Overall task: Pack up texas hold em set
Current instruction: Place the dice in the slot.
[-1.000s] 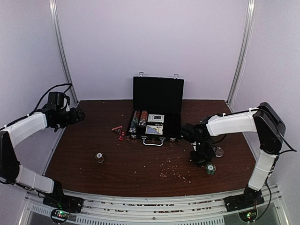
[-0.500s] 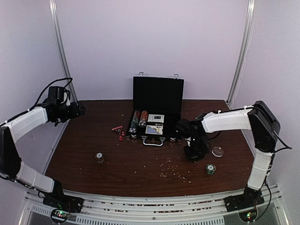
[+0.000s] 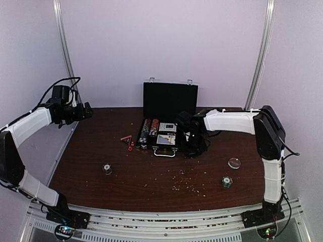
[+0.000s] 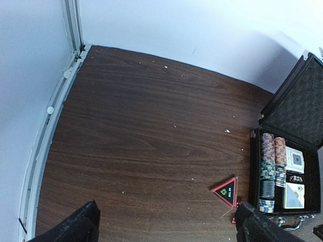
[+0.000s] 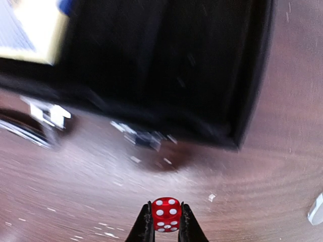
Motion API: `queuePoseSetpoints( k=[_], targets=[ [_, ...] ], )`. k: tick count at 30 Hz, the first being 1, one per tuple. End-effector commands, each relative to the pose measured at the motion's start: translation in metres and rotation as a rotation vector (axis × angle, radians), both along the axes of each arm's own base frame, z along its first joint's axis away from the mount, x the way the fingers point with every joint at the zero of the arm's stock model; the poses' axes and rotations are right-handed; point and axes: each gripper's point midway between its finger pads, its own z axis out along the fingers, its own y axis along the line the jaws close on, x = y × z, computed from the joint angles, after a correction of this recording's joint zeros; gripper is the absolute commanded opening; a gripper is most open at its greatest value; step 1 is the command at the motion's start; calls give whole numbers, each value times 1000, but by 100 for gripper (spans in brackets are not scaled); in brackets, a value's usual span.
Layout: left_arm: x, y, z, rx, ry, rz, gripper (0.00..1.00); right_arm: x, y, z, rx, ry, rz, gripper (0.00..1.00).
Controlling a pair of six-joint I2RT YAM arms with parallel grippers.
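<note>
Right fingers [image 5: 143,229] pinch red die [image 5: 166,214]; triangle token [image 4: 225,191] reads "ALL IN".

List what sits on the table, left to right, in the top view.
Small chip stack → red triangle marker → open black case → green chip stack.

A: Which colours should you log?
B: You list: die [image 5: 166,214], red, white pips; case [image 3: 170,101], black, silver latches and handle; chips [image 4: 267,171], striped, multicoloured; table [image 3: 126,176], dark brown woodgrain; walls [image 3: 161,45], pale lilac.
</note>
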Motion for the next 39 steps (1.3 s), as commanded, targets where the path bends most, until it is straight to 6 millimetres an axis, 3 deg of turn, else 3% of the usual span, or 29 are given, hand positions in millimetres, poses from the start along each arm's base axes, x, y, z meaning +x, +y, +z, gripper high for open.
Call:
queuePoseSetpoints(
  k=[1, 8, 16, 19, 24, 27, 34, 39],
  targets=[
    [5, -6, 15, 40, -28, -65, 96, 19, 20, 16, 49, -45, -34, 0],
    [-2, -3, 27, 44, -87, -48, 97, 36, 65, 29, 194, -67, -119, 0],
    [-17, 4, 60, 136, -230, -62, 98, 72, 111, 45, 331, -119, -210, 0],
    [-26, 1, 59, 140, -260, -89, 98, 77, 99, 43, 246, -118, -227, 0],
    [-38, -7, 46, 96, -257, -117, 98, 86, 116, 40, 356, -102, -242, 0],
    [-48, -5, 45, 96, -266, -110, 98, 91, 107, 35, 313, -109, -274, 0],
    [-57, -9, 42, 63, -279, -116, 98, 135, 114, 60, 499, -223, -413, 0],
    [-52, -9, 50, 66, -297, -116, 98, 165, 124, 59, 606, -259, -466, 0]
  ],
)
